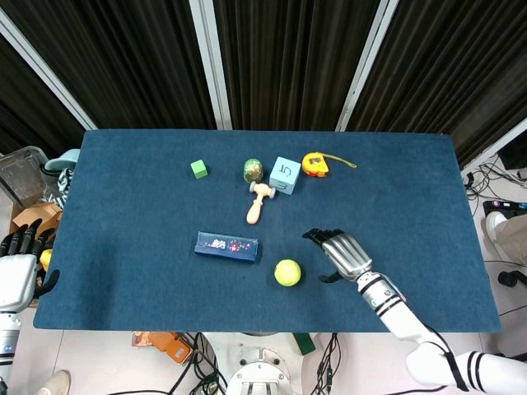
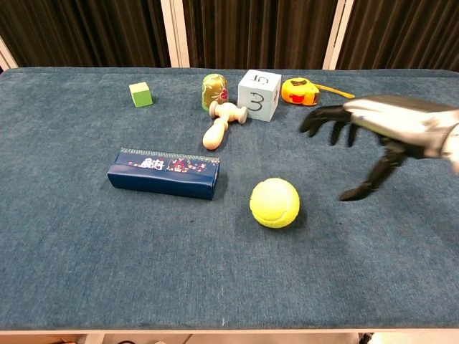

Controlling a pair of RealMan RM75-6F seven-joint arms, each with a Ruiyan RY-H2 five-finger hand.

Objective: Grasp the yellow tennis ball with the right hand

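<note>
The yellow tennis ball (image 1: 287, 272) (image 2: 275, 203) lies on the blue table, near the front edge and right of centre. My right hand (image 1: 338, 252) (image 2: 366, 136) hovers just to the right of the ball, apart from it, fingers spread and empty, thumb pointing down toward the cloth. My left hand (image 1: 16, 276) stays off the table's left edge, fingers apart, holding nothing; the chest view does not show it.
A dark blue box (image 1: 226, 247) lies left of the ball. Behind stand a wooden mallet (image 1: 258, 202), a green egg-shaped object (image 1: 253, 170), a light blue cube (image 1: 284, 175), an orange tape measure (image 1: 315, 164) and a small green cube (image 1: 198, 169).
</note>
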